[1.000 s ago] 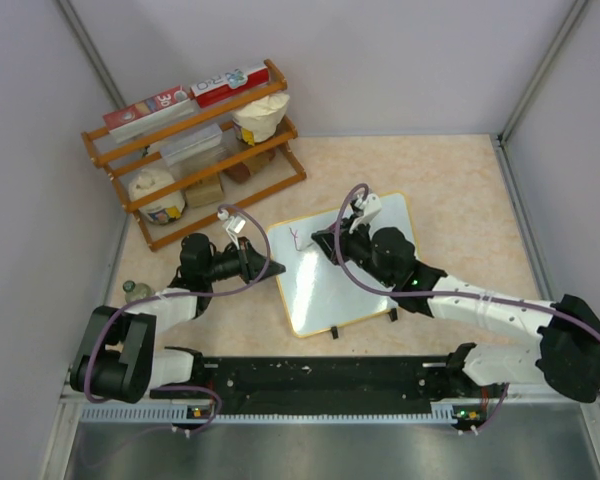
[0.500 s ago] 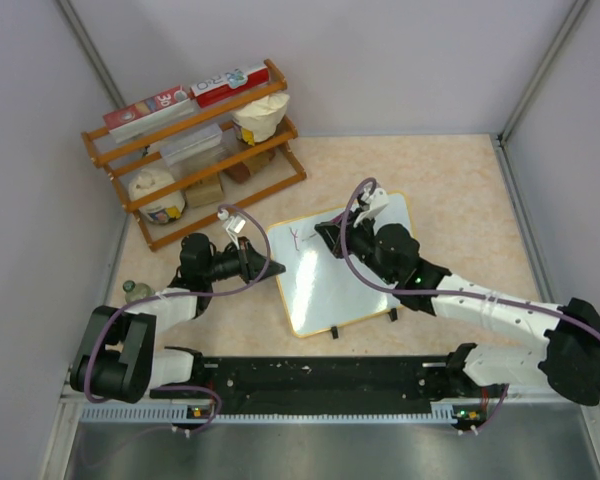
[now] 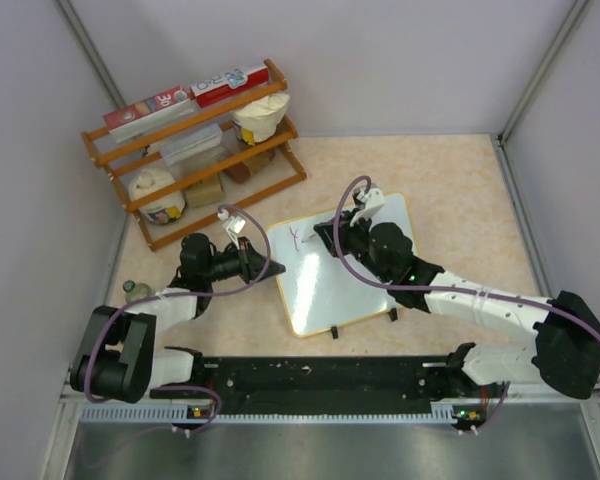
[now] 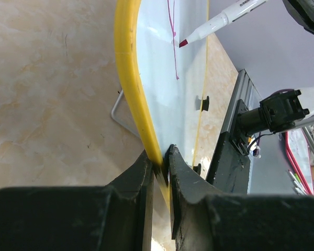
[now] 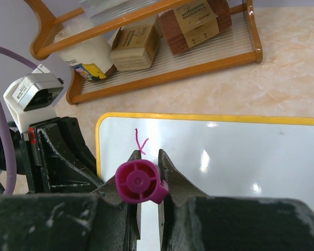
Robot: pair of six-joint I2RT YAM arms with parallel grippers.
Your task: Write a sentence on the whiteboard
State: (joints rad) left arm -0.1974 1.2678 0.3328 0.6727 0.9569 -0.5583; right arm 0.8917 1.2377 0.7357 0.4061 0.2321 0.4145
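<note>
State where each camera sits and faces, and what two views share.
Top external: above, behind the robot, looking down; left arm, right arm show.
Left wrist: low, looking along the whiteboard; left hand clamps its rim.
Right wrist: looking down past the right hand gripping the marker, toward the rack.
Shared: both wrist views show the magenta strokes.

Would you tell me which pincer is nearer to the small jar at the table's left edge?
Left. The left pincer grips the whiteboard rim, right of the jar; the right pincer, holding the marker, is farther right over the board.
</note>
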